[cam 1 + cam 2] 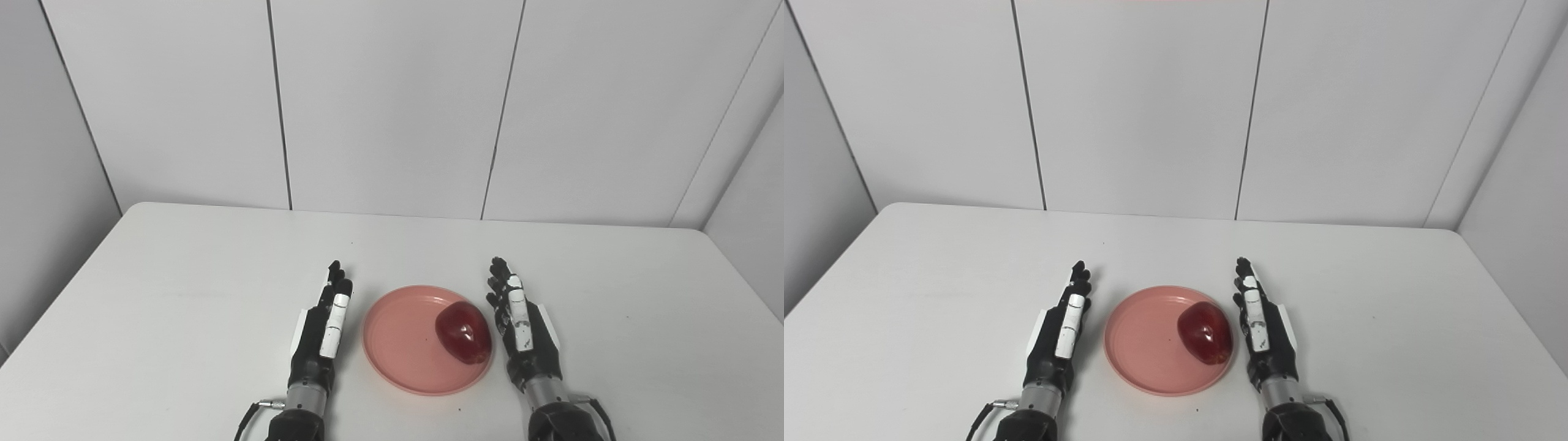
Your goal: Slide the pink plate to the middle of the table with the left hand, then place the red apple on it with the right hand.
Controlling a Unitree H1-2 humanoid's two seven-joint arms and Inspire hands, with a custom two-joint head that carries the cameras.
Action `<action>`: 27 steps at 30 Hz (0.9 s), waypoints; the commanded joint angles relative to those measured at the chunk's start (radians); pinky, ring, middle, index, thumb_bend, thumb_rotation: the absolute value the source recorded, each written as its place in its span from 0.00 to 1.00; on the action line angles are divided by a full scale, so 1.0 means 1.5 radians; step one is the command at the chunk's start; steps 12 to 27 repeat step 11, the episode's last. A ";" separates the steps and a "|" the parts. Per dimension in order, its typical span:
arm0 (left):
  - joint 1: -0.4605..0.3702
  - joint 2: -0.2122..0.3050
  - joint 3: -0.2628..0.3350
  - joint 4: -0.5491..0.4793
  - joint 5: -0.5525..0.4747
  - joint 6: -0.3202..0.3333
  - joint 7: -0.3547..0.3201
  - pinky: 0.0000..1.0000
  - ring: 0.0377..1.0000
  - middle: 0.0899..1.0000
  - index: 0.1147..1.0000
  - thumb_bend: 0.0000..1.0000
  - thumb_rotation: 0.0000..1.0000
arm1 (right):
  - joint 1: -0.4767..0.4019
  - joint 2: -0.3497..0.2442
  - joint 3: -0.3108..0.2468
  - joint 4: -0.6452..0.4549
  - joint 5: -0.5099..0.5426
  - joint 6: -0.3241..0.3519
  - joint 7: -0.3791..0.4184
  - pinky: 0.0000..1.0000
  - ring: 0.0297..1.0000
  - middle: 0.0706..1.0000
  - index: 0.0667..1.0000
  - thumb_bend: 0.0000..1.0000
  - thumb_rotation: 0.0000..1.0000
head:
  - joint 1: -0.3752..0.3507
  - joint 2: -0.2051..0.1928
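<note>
A pink plate (398, 343) lies on the white table near its front middle. A red apple (463, 334) rests on the plate's right side, close to the rim. My left hand (324, 324) is open, fingers straight and pointing away, just left of the plate and apart from it. My right hand (520, 324) is open, fingers straight, just right of the plate beside the apple and holds nothing. The scene also shows in the right eye view: the plate (1145, 349), the apple (1205, 332), my left hand (1062, 331), my right hand (1262, 327).
The white table (184, 294) runs back to grey wall panels (392, 104) behind and at both sides. Nothing else stands on it.
</note>
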 commanded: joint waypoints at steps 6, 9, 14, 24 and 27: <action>-0.007 -0.006 0.001 -0.008 -0.022 0.010 -0.003 1.00 1.00 1.00 1.00 0.87 1.00 | 0.014 -0.006 0.016 0.028 -0.040 -0.073 -0.009 1.00 1.00 0.97 0.93 0.90 1.00 | 0.002 0.000; -0.006 -0.008 0.001 -0.014 -0.033 0.016 -0.006 1.00 1.00 1.00 1.00 0.87 1.00 | 0.014 -0.004 0.015 0.026 -0.045 -0.072 -0.015 1.00 1.00 0.98 0.93 0.90 1.00 | 0.001 0.002; -0.007 -0.010 0.000 -0.019 -0.036 0.021 -0.007 1.00 1.00 1.00 1.00 0.86 1.00 | 0.015 -0.007 0.019 0.028 -0.060 -0.085 -0.022 1.00 1.00 0.98 0.93 0.91 1.00 | 0.001 0.003; -0.007 -0.010 0.000 -0.019 -0.036 0.021 -0.007 1.00 1.00 1.00 1.00 0.86 1.00 | 0.015 -0.007 0.019 0.028 -0.060 -0.085 -0.022 1.00 1.00 0.98 0.93 0.91 1.00 | 0.001 0.003; -0.007 -0.010 0.000 -0.019 -0.036 0.021 -0.007 1.00 1.00 1.00 1.00 0.86 1.00 | 0.015 -0.007 0.019 0.028 -0.060 -0.085 -0.022 1.00 1.00 0.98 0.93 0.91 1.00 | 0.001 0.003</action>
